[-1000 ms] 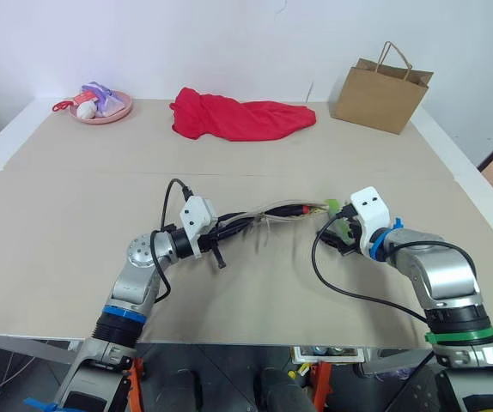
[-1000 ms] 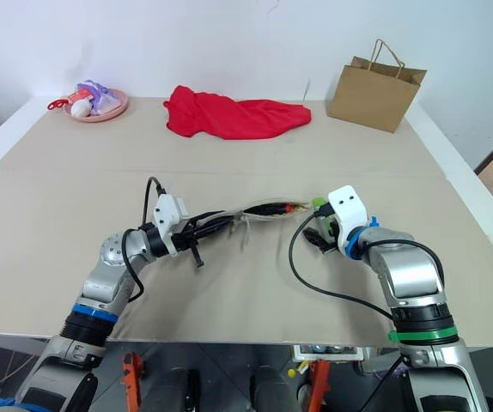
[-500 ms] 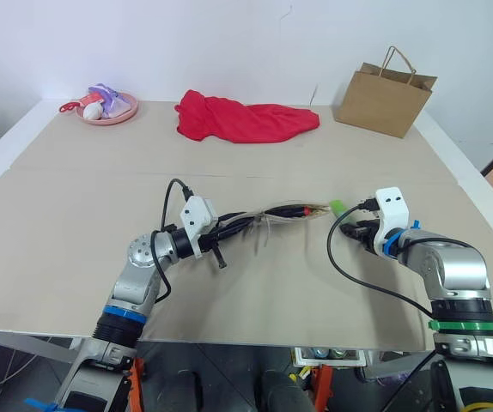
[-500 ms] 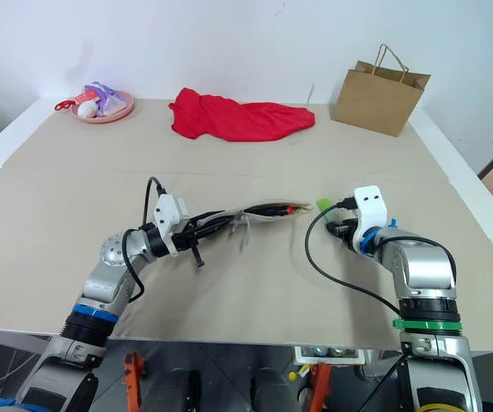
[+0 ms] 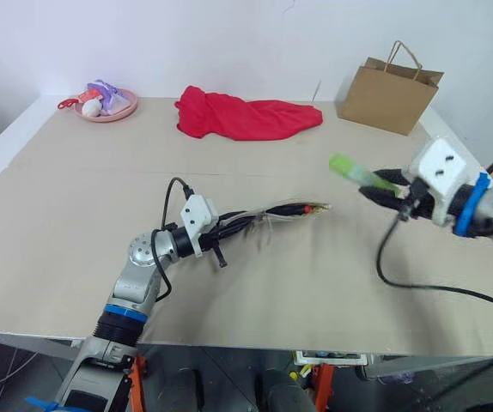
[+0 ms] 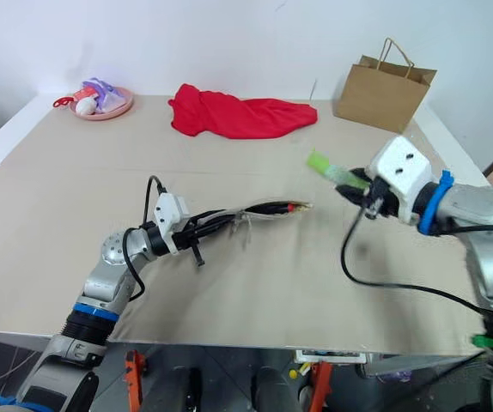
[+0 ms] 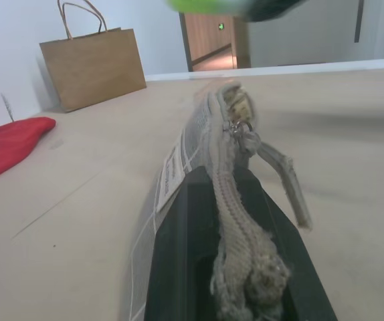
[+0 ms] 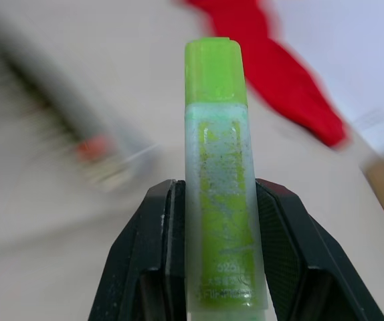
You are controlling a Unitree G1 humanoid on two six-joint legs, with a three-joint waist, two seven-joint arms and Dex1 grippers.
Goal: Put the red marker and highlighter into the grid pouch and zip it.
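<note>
On the beige table (image 5: 75, 215), the left claw (image 5: 229, 227) is clamped on one end of the flat grey grid pouch (image 5: 268, 216), which stretches away from it toward the table's middle. A red marker tip (image 5: 308, 207) pokes from the pouch's far, open end. To the right, the right claw (image 5: 384, 189) is raised above the table, gripping the light-green translucent highlighter (image 5: 354, 171), whose brighter green cap points left. Along the far edge sit a pink plate (image 5: 119, 110), a crumpled red cloth (image 5: 246, 118) and a brown paper bag (image 5: 388, 90).

Bright, even light – soft shadows on table (image 5: 75, 223); right wrist view's background motion-blurred – highlighter (image 8: 220, 180) sharp.
</note>
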